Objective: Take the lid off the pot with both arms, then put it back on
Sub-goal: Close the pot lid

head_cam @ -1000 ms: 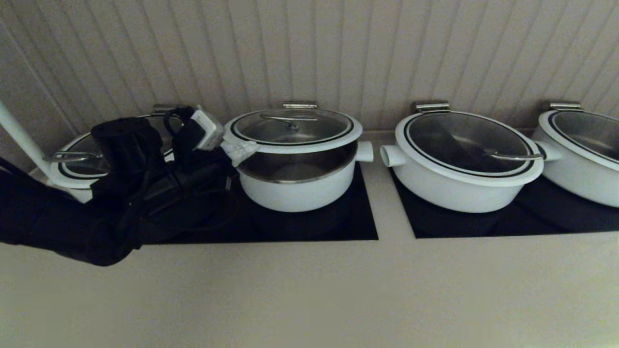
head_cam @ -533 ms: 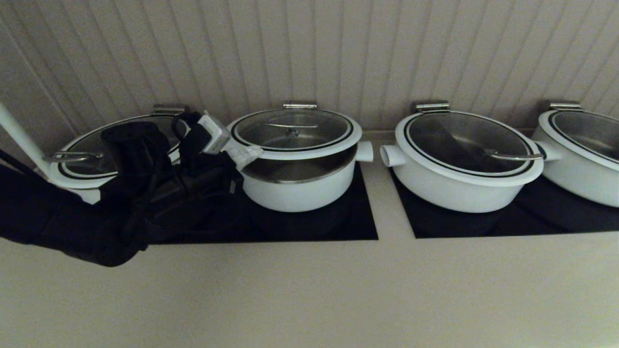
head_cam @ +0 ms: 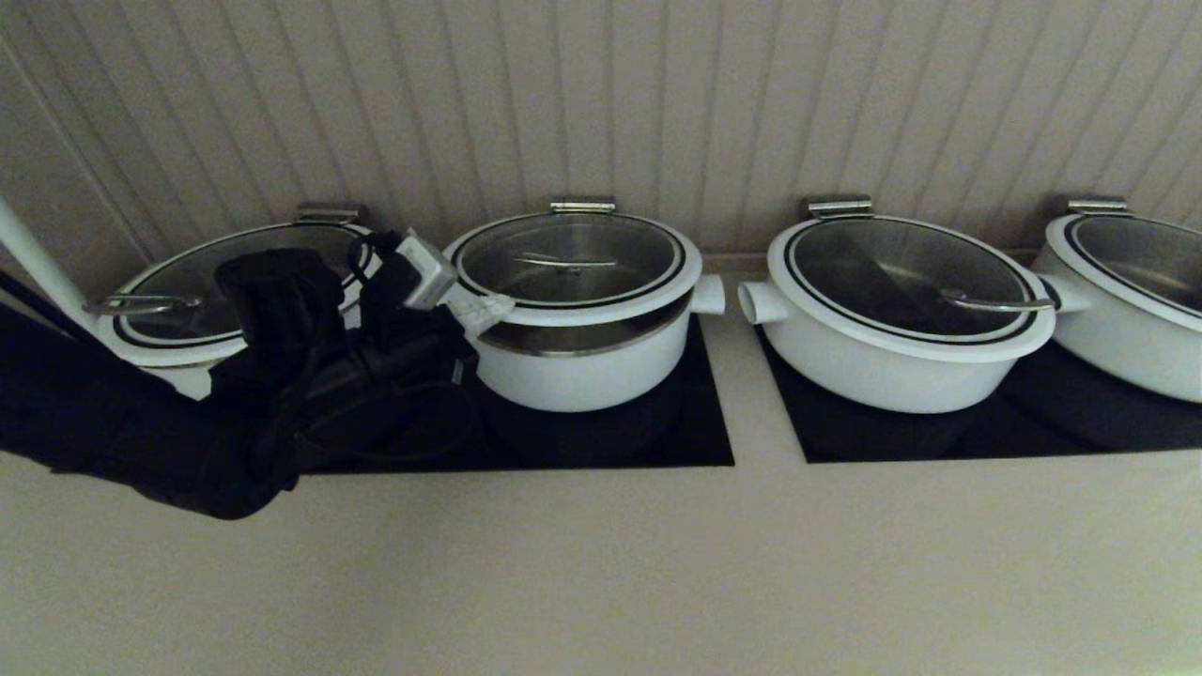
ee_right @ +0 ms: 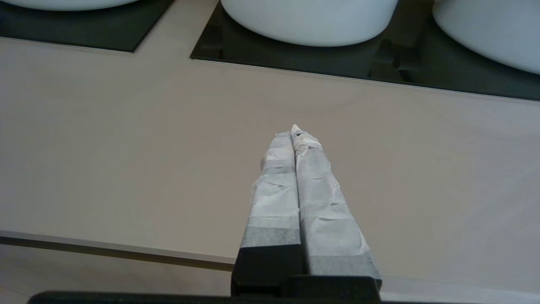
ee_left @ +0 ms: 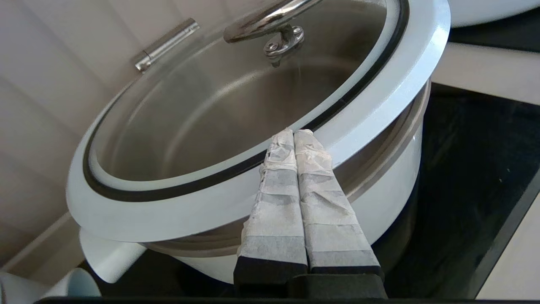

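Nearest, beige countertop (head_cam: 601, 563) across the foreground, with right gripper (ee_right: 294, 131) hovering over it in the right wrist view, tape-wrapped fingers (ee_right: 314, 169) pressed together and holding nothing; not visible in the head view; beyond, two black cooktop panels (head_cam: 695, 441) set into the counter; on the left panel, left arm (head_cam: 188, 422) reaching in from the left edge, black and cabled, white box (head_cam: 427, 270) at its wrist; left gripper (head_cam: 488, 306) at the left edge of the lid (head_cam: 573, 258), jaws closed, taped fingers (ee_left: 312, 169) pressed side by side with tips on top of the white rim and nothing clamped between them; lid tilted, its left and front edge propped above the pot (head_cam: 582, 371), a strip of steel inner bowl showing in the gap, its far edge low toward the wall; curved steel wire handle (head_cam: 554, 263) at the lid's centre; pot on the left panel, one stub handle (head_cam: 706, 293) pointing right; to its left, partly behind the arm, a wider lidded pot (head_cam: 160, 343); to its right, on the second panel, another wide lidded pot (head_cam: 901, 310) and, at the right edge, a further one (head_cam: 1127, 291); farthest, ribbed pale wall (head_cam: 601, 103) behind the row.
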Motion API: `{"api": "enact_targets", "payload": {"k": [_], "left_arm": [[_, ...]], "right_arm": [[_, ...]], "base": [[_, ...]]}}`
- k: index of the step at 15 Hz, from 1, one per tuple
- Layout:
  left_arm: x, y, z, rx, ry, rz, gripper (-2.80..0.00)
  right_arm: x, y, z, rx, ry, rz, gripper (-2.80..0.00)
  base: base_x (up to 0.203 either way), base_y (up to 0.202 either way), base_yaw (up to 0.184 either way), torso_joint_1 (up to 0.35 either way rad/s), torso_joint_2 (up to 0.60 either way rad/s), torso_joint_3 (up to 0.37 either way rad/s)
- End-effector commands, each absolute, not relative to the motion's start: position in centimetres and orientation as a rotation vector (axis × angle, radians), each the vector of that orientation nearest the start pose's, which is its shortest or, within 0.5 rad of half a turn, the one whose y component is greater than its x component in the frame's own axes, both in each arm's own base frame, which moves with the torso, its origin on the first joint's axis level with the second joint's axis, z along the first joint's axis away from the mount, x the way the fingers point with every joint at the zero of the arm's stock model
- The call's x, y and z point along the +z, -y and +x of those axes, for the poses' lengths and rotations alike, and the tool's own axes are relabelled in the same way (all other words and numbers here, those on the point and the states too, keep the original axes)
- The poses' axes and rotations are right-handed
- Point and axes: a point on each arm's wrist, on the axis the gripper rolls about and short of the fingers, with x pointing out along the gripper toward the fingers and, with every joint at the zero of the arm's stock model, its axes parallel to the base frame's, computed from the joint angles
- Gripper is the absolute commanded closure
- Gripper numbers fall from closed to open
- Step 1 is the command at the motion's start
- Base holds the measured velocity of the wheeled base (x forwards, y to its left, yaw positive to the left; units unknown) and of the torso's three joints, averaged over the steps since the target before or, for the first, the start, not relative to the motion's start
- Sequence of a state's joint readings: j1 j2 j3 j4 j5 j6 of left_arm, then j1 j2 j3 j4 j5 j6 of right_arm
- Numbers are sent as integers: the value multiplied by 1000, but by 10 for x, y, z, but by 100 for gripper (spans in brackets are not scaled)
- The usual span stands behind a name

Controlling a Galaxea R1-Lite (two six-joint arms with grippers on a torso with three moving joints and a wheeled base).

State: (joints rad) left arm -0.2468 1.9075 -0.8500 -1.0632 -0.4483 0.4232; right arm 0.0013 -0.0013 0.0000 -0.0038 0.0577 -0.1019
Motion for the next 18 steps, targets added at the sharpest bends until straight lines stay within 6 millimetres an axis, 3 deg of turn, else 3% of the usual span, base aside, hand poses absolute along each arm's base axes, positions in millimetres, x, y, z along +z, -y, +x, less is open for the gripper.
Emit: {"api": "enact_targets", "payload": {"k": [1, 18], "left_arm": [[163, 96, 341, -688, 143, 407, 0], [126, 97, 344, -712, 29, 396, 0]], "right_arm": [[76, -1, -23, 60, 8, -103, 0], [76, -1, -23, 60, 8, -103, 0]], "base": [[0, 0, 0, 0, 0, 0], [0, 0, 0, 0, 0, 0]]}}
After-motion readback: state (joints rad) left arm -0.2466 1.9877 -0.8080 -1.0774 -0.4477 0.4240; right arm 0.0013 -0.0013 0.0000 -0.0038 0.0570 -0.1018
